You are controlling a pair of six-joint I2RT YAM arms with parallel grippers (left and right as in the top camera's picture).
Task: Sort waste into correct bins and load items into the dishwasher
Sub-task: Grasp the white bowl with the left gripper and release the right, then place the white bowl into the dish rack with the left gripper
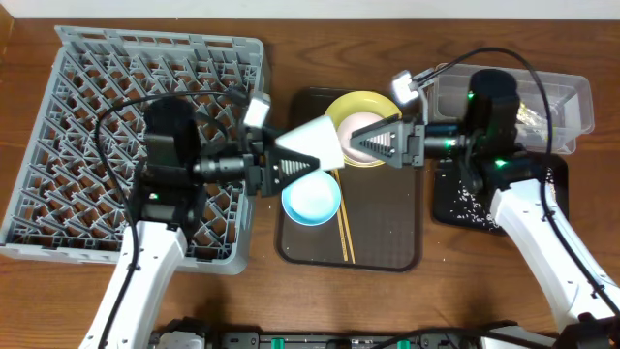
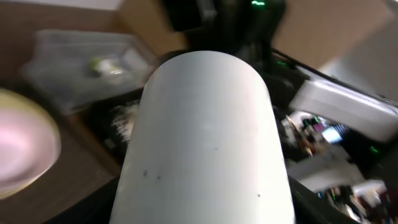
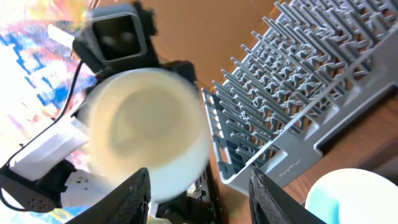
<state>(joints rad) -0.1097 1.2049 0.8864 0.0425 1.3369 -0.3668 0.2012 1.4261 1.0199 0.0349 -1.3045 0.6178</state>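
Note:
My left gripper [image 1: 289, 161] is shut on the small white cup [image 1: 320, 142] and holds it on its side above the dark brown serving tray [image 1: 387, 242]. The cup fills the left wrist view [image 2: 205, 137] and shows its opening in the right wrist view [image 3: 146, 134]. My right gripper [image 1: 373, 142] is open and empty, just right of the cup, above the yellow plate [image 1: 360, 105]; its fingers [image 3: 205, 202] point at the cup. The light blue bowl [image 1: 312, 199] and the chopsticks [image 1: 345, 233] lie on the brown tray. The grey dish rack [image 1: 97, 126] is at the left.
The clear tub [image 1: 567, 97] at the far right holds the green-yellow wrapper [image 1: 531, 116]. The black tray [image 1: 513, 208] in front of it holds whitish crumbs [image 1: 468, 202]. The rack's near wall shows in the right wrist view [image 3: 298, 149].

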